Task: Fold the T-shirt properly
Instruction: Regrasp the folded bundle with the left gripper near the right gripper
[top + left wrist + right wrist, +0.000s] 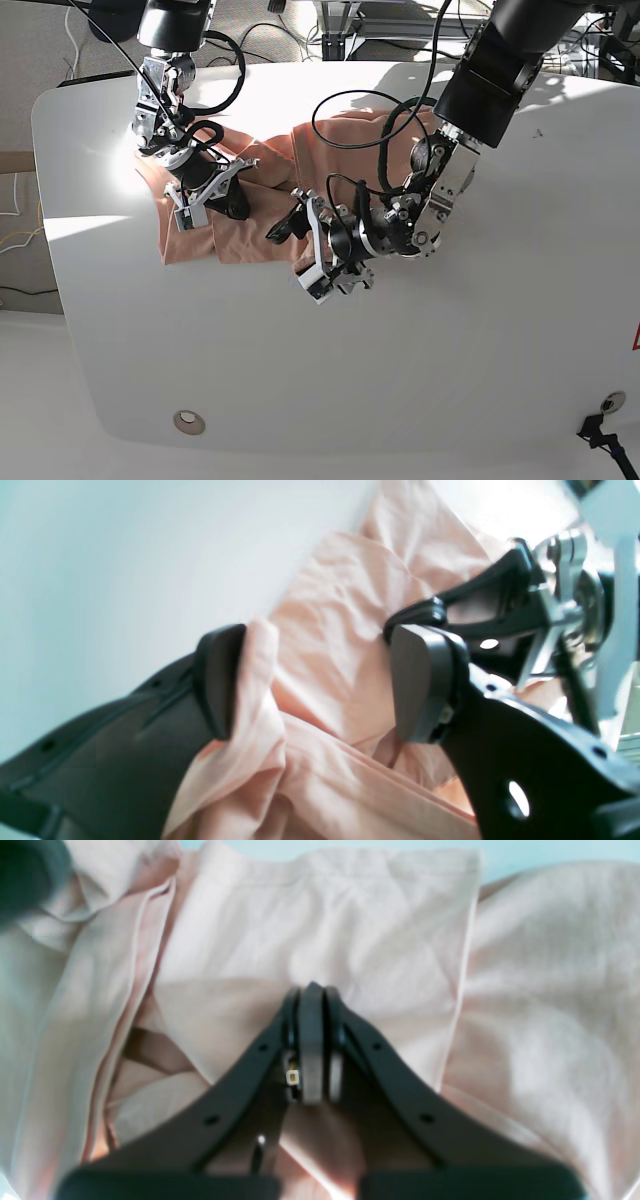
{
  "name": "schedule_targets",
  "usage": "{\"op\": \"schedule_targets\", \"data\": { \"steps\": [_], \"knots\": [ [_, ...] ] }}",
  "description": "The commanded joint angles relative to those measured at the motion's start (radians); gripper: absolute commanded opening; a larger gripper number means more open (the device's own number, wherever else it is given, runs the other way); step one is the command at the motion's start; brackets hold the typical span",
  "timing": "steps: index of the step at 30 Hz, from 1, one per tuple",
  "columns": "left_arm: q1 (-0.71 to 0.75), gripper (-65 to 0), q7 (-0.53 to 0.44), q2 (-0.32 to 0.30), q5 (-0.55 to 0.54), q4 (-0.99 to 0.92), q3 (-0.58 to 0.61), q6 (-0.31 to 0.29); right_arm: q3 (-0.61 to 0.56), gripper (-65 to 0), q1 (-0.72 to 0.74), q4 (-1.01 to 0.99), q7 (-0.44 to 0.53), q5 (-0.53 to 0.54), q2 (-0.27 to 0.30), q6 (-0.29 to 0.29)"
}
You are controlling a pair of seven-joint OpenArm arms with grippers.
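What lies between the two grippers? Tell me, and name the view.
Only rumpled T-shirt cloth: in the base view it spans the stretch from the shut right gripper to the open left gripper.

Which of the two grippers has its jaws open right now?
The left gripper: its pads stand wide apart over the T-shirt. The right gripper is shut.

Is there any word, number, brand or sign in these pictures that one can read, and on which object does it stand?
None can be read.
The T-shirt shows only plain cloth, no print or label in view.
A red mark at the table edge is cut off by the picture border, unreadable.
The left gripper and right gripper bear no lettering.
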Motion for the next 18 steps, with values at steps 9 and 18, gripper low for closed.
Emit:
{"op": "schedule_targets", "data": {
  "steps": [9,18],
  "knots": [
    [0.044,-23.7,-0.019,-0.137,-0.015,0.320,-0.074,-0.004,0.001,-65.0,-0.001,0.002,-0.042,-0.029,0.008,0.000],
    [0.259,-23.7,0.029,-0.171,-0.014,0.321,-0.311,-0.004,-0.001,-65.0,-0.001,0.002,-0.042,-0.029,0.008,0.000]
  ]
}}
